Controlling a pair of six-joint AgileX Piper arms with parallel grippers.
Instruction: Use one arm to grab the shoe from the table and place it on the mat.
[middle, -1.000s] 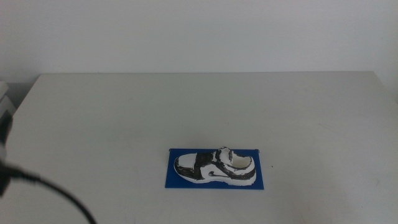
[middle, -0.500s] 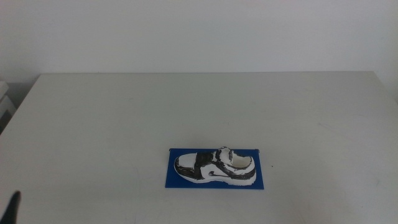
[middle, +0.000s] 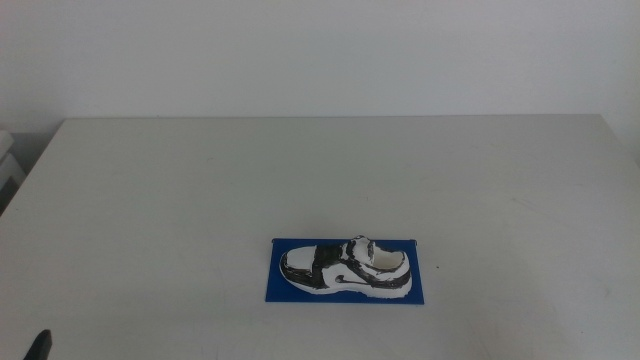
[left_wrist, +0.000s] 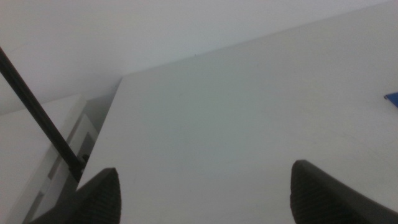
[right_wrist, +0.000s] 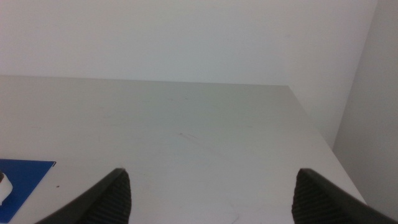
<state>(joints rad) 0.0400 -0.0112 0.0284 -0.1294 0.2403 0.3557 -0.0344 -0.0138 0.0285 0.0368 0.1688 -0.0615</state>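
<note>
Table (middle: 200, 190): off-white top, far edge running below the pale wall, left and right edges both showing in the middle view; bare surface lying open on every side of the mat.

Mat (middle: 345, 292): deep blue rectangle, lying flat toward the near middle of the table, well apart from all edges.

Shoe (middle: 347, 268): white and black sneaker, resting upright on the mat, toe pointing to the picture's left, sole sitting inside the blue border.

Left gripper (left_wrist: 205, 186): hanging above the table's left part, jaws spread wide, gripping nothing; a dark tip (middle: 38, 345) is showing at the middle view's lower left corner. Its wrist view is catching only a blue corner of the mat at the frame's margin.

Right gripper (right_wrist: 211, 193): waiting over the right part, out of the middle view, jaws wide apart, empty. Its wrist view is showing the mat's end and a sliver of white shoe.
</note>
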